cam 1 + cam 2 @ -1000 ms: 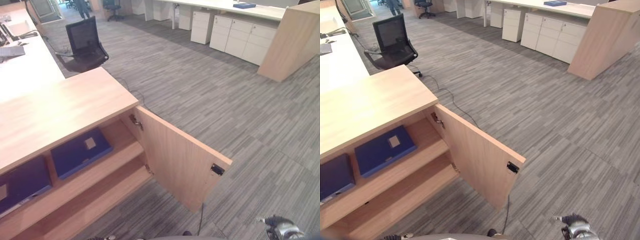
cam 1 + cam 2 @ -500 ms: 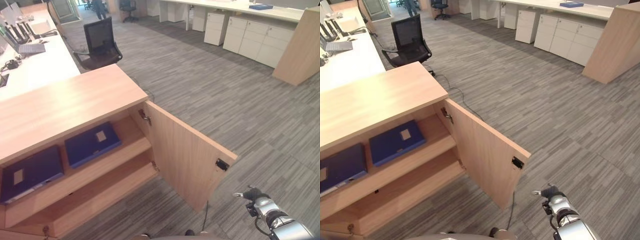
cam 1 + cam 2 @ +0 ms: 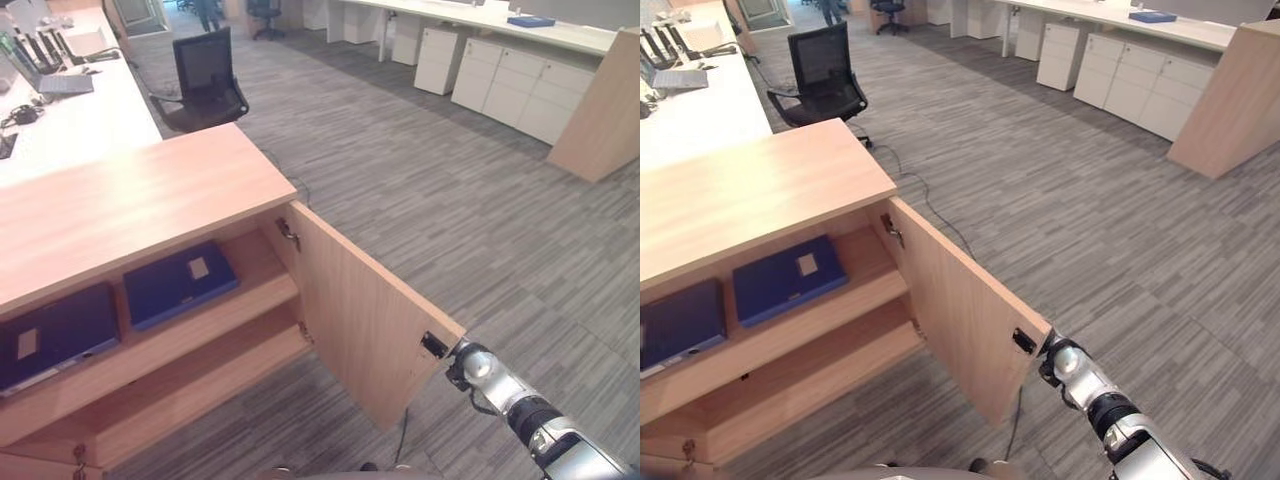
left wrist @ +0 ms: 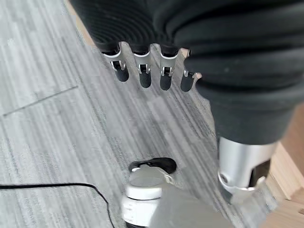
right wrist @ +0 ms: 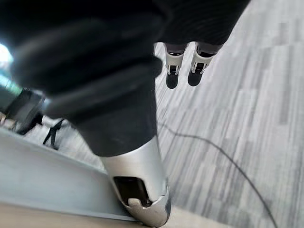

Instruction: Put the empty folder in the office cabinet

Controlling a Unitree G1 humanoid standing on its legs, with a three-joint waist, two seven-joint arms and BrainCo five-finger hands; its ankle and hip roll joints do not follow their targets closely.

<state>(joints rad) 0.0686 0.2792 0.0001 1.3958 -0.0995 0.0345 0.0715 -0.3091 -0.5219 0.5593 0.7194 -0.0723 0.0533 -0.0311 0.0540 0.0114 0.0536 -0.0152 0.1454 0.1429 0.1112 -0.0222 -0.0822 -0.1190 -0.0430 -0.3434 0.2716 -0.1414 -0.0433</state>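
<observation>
Right hand (image 3: 1068, 362): seen beside the free edge of the open cabinet door (image 3: 960, 320), at the level of the dark latch plate (image 3: 1024, 341); whether contact is made cannot be told.
Right fingers (image 5: 173, 71): shown straight and loose in the right wrist view, with nothing held; grey carpet (image 5: 247, 123) lies past the tips, and the thumb (image 5: 142, 190) is set apart over a pale grey edge.
Left hand (image 4: 199, 57): seen in its own wrist view, hanging over the carpet.
Left fingers (image 4: 142, 76): held in a straight, relaxed row, nothing grasped; a strip of wooden edge lies just beyond them.
Folder (image 3: 788, 278): a blue folder with a pale label is laid flat on the upper shelf (image 3: 855, 305) of the office cabinet (image 3: 760, 190), well apart from the fingers of either hand.
Second folder (image 3: 680, 322): a darker blue one is laid on the same shelf, farther from the right fingers, a narrow gap between the two.
Lower shelf (image 3: 810, 375): bare wood is shown.
Beyond the cabinet: a black office chair (image 3: 825, 75) is seen well past the fingers.
</observation>
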